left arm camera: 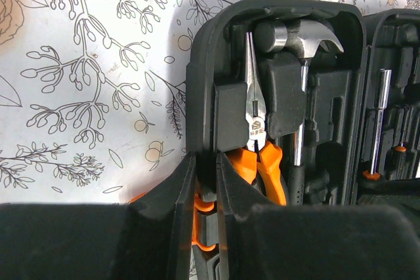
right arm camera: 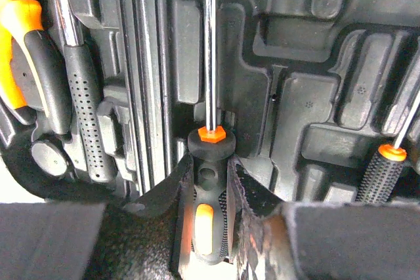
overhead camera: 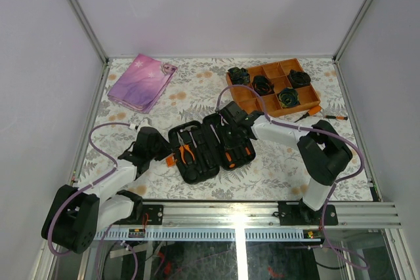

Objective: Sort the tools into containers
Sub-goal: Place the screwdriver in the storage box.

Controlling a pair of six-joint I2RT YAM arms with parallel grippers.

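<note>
**Container.** The black moulded tool case lies open like a book at the centre of the floral-printed tabletop.

**Left claw**. The jaws are nearly together, pinching the case's rounded left wall about midway along its length. Something orange shows between the fingers.

**Right claw**. It is narrowed onto the ribbed black handle, with orange inlay, of a screwdriver. The chrome shaft lies along a slot in the case's right half.

**Seated tools.** The left half holds needle-nose pliers with orange grips and a steel-headed hammer.

**Loose tools.** A slim orange-handled driver lies on the tabletop just beside an orange divided tray.

**Other items.** A pink-purple fabric pouch lies at the far left.
</note>
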